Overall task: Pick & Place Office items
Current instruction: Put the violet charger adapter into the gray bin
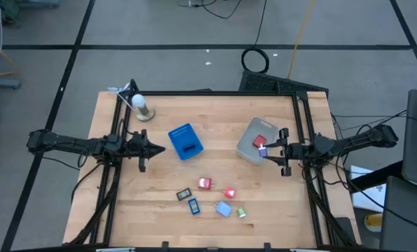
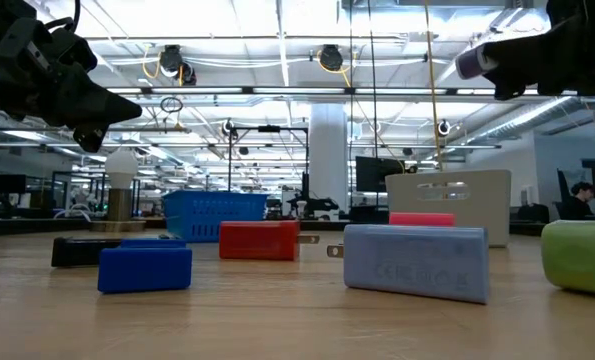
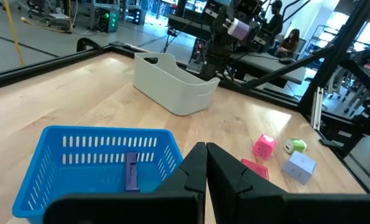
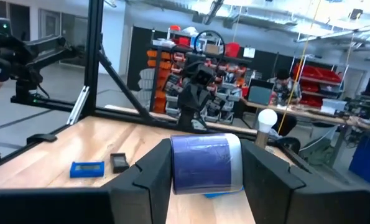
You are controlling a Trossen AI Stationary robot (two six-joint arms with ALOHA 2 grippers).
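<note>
Fingers of right gripper (image 1: 265,150) pinch light-blue/purple block (image 4: 204,163), held above light-grey tub (image 1: 249,147) at right side, red item (image 1: 258,141) already inside. Left gripper (image 1: 162,147) pressed shut, empty, waiting beside blue basket (image 1: 185,141). Step: placing. Next: release block into tub, then fetch from six office items (image 1: 212,196) at near edge.

A light-grey plastic tub (image 1: 254,140) sits near the tabletop's right edge, with a small red piece (image 1: 258,141) in it. A blue slotted plastic basket (image 1: 185,141) lies mid-table, left of the tub. A white bulb on a round base (image 1: 141,106) stands in the far left corner. Toward the near edge lie a red block (image 1: 205,184), a pink cube (image 1: 229,192), a black device (image 1: 183,194), a dark blue piece (image 1: 193,206), a light blue charger (image 1: 223,208) and a green piece (image 1: 241,213).
</note>
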